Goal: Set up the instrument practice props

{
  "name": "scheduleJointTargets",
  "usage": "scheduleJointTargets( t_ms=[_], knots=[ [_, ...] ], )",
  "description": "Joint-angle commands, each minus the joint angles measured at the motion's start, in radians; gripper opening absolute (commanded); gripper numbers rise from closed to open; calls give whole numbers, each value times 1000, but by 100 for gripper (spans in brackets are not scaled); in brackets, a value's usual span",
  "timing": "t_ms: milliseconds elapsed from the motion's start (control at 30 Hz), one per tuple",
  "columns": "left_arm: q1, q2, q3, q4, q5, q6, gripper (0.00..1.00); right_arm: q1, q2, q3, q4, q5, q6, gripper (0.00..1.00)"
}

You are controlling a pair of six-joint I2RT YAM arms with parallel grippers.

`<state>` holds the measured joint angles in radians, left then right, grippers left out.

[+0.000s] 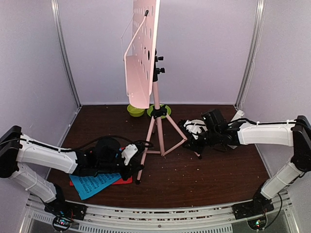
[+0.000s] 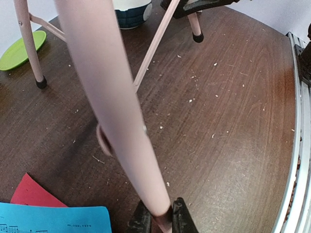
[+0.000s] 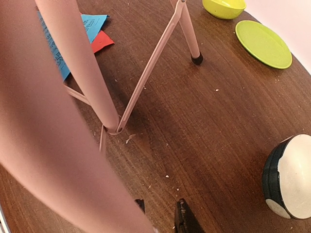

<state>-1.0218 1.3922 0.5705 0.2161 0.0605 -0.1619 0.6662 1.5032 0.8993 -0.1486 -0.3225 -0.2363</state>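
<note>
Dark wood table. The left gripper is clamped on the near left leg of the music stand. The right gripper is at the stand's right leg, grip unclear. The blue sheet and red sheet lie left of the stand.

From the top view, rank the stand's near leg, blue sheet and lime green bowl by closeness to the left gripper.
1. The stand's near leg, clamped in the left gripper.
2. The blue sheet, beside it, near edge.
3. The lime green bowl, far back.
</note>
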Motion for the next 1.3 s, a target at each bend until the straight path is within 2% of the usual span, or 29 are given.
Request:
scheduleJointTargets(
  t_ms=[0, 167, 233, 433, 567, 733, 867, 1033, 1100, 1133, 1267],
  knots=[
    [-49, 20, -1, -127, 67, 50, 2, -50, 25, 27, -54, 110, 104, 19],
    [-49, 19, 21, -124, 59, 31, 5, -49, -13, -13, -44, 93, 115, 48],
    [-49, 29, 35, -116, 64, 15, 6, -50, -32, -31, -44, 86, 123, 57],
    [-49, 45, 33, -105, 80, -8, 6, -48, -95, -64, -63, 93, 149, 67],
    [-69, 44, 38, -114, 89, -8, 10, -48, -157, -96, -59, 103, 201, 76],
    [-109, 63, 68, -128, 84, -24, 22, -48, -219, -143, -53, 145, 271, 76],
    [-143, 70, 80, -134, 95, -7, 40, -48, -255, -174, -61, 158, 308, 75],
    [-136, -70, 25, -103, 126, 48, 56, -48, -299, -201, -72, 159, 332, 74],
    [-94, -150, 1, -99, 137, 68, 64, -48, -317, -204, -72, 158, 348, 74],
    [-69, -180, -4, -109, 149, 77, 65, -48, -325, -207, -73, 158, 359, 74],
    [159, -251, 16, -154, 255, 114, 66, -48, -355, -227, -74, 171, 421, 69]
  ],
)
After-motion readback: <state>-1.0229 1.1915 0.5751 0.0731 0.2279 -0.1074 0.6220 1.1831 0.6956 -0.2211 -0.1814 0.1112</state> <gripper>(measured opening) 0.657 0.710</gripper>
